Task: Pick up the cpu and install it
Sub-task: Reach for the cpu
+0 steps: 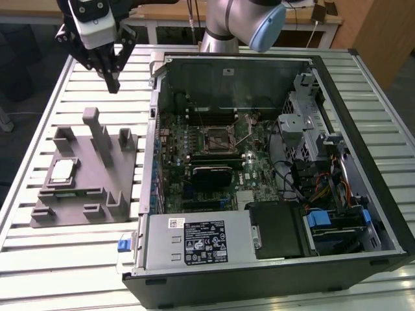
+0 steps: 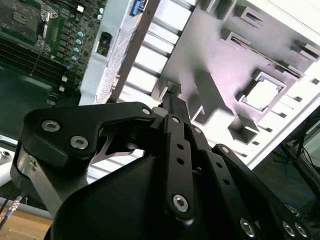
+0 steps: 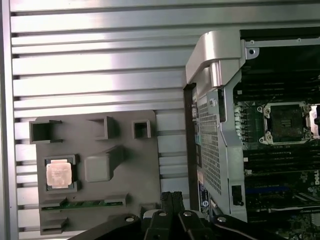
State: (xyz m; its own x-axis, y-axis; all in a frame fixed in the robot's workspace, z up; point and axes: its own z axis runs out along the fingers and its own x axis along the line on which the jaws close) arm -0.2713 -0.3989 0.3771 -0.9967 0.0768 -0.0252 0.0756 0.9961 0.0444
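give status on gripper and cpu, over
Gripper shut, empty, up above the table. Cpu seated in grey fixture, untouched. Nothing on top of it.

Gripper (image 1: pixel 113 84) high above the slatted table (image 1: pixel 65 259), fingers together, cpu (image 1: pixel 63 170) lying in the grey fixture block (image 1: pixel 97 191), open computer case (image 1: pixel 233 81) just beside the block

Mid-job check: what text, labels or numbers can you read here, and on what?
Black label on the power supply: print too small to read.
White sticker beside it: too small to read.
Sticker on the computer case edge, first wrist view: blurred, unreadable.
cpu and grey fixture block: no legible text.
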